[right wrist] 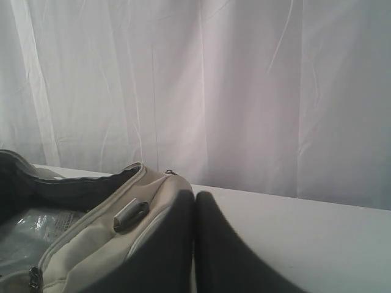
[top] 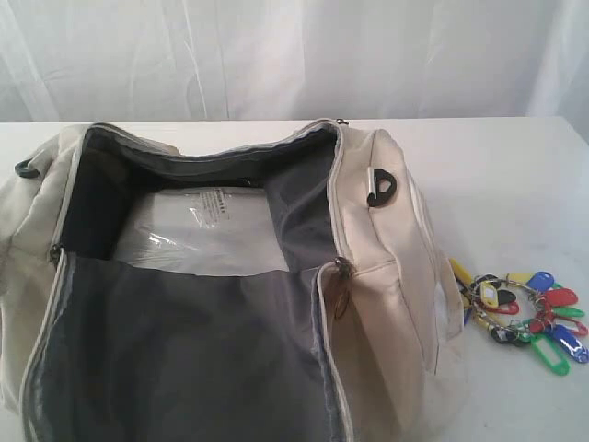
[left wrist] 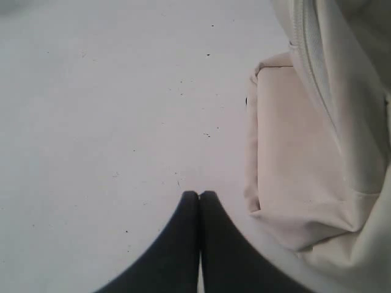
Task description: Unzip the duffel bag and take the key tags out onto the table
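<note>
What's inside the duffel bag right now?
The open duffel bag shows grey lining and clear plastic packaging on its floor. The key tags lie outside on the table. Anything under the packaging is covered.

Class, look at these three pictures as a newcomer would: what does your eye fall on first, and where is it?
The large cream fabric duffel bag fills the left and middle of the exterior view, unzipped wide, with grey lining and a clear plastic packet showing inside. Right of it, on the broad white table, lies a bright bunch of yellow, blue, red and green plastic key tags.
</note>
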You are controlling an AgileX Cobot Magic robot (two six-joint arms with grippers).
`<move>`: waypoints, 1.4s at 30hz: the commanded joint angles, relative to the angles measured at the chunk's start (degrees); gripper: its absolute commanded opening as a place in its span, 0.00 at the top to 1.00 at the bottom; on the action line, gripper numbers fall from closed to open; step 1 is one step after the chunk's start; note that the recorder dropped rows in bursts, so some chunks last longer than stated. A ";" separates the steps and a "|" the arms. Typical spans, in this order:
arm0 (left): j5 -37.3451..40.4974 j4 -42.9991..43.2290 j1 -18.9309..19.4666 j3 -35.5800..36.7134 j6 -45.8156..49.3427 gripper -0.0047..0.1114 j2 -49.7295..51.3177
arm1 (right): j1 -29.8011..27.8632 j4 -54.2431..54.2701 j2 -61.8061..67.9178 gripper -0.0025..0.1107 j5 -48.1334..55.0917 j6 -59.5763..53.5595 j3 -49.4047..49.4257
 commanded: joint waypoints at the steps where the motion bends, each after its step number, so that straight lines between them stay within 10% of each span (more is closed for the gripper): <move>1: 0.54 -0.22 0.26 0.21 0.38 0.96 -0.22 | -0.15 -0.24 -0.19 0.98 0.29 -0.63 0.29; 20: 0.54 -0.22 0.26 0.21 0.38 0.96 -0.22 | -0.62 -0.24 -0.19 0.98 0.69 -0.88 0.29; 32: 0.54 -0.22 0.26 0.21 0.38 0.96 -0.22 | -23.76 -0.11 -7.63 0.98 -17.39 -1.54 7.34; 42: 0.54 -0.22 0.26 0.21 0.38 0.96 -0.22 | -25.29 0.70 -8.22 0.98 -12.06 -0.72 10.84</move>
